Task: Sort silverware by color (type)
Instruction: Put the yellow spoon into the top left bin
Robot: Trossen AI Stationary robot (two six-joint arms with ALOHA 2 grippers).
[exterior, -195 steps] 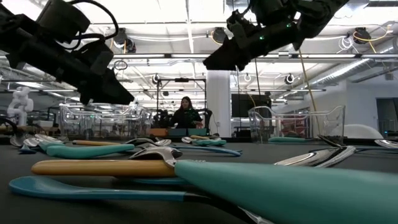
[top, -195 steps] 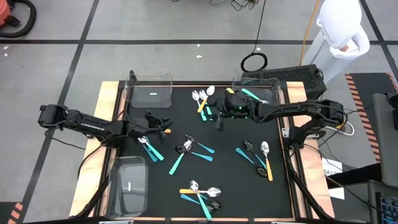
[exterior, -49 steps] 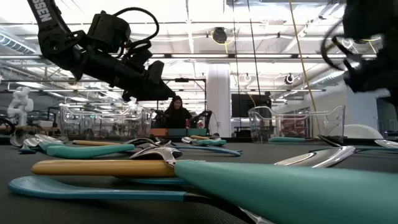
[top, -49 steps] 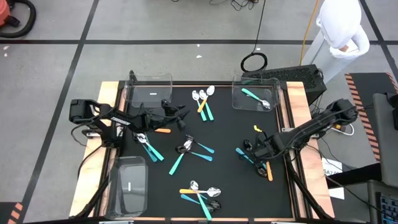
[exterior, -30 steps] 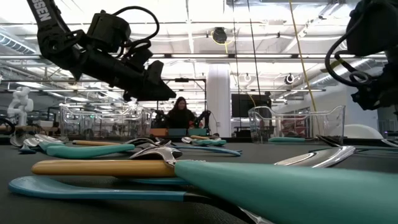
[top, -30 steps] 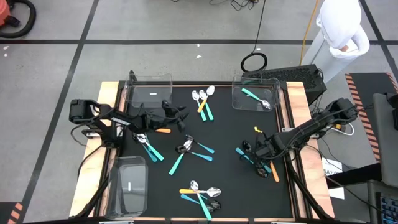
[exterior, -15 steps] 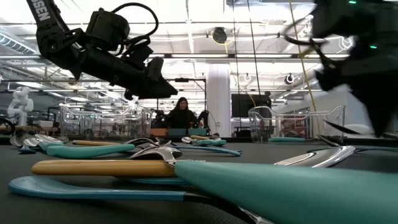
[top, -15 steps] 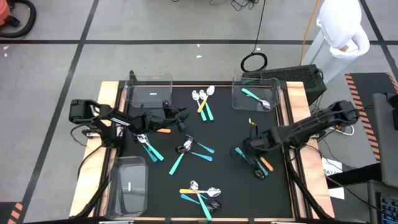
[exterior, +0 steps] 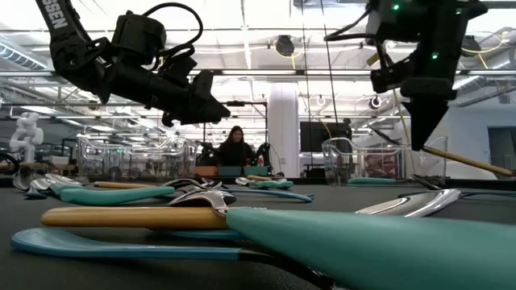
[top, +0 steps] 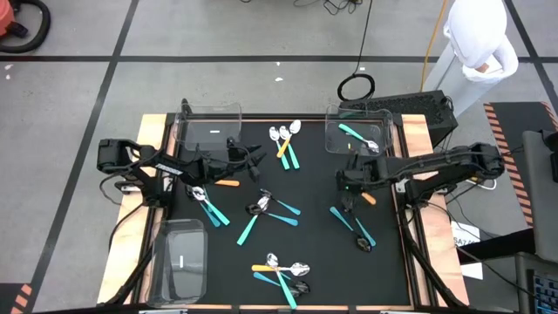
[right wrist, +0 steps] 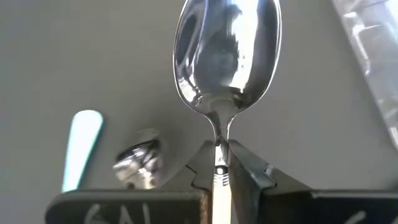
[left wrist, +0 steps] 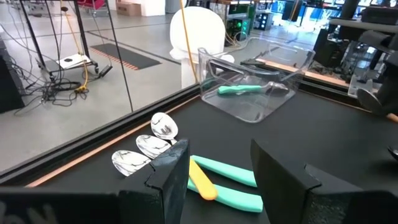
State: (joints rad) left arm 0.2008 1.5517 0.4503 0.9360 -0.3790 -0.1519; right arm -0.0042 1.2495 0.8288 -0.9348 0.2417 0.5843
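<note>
Fingers of the right gripper [right wrist: 217, 163], apart a second ago, now pinch the neck of an orange-handled silver spoon [right wrist: 227, 56] lifted off the mat at right centre of the high view, likely bound for a bin, while the left gripper [top: 259, 163] hovers spread at upper left.

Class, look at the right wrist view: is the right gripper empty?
No, the right gripper is shut on a silver-headed spoon, pinched at the neck.
</note>
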